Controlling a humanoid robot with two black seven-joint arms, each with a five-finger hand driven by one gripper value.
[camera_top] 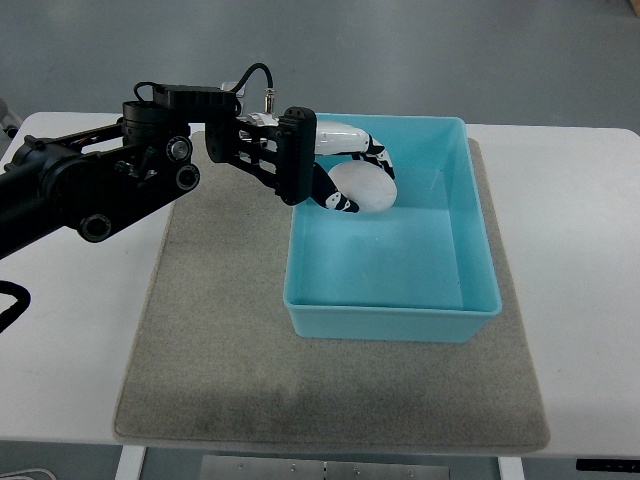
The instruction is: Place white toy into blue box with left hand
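- A white table (590,250) is seen filling most of the top view, with grey floor visible beyond its far edge.
- A grey felt mat (215,340) is laid flat on the table, reaching from the far side of the box down to near the table's front edge.
- The black left arm (90,185) is seen entering from the picture's left edge, extended across the mat's far left corner toward the box; a black cable is looped above its wrist.
- A blue box (470,230), rectangular and open-topped, is set on the right part of the mat; its floor is bare apart from the far left corner.
- The left hand (345,170) is held over the box's far left corner, past the box's left wall.
- The white toy (365,188), rounded and egg-like, is gripped by the hand: the fingers (378,152) are curled over its far side and one below it, so it is enclosed. Whether the toy touches the box floor cannot be told.
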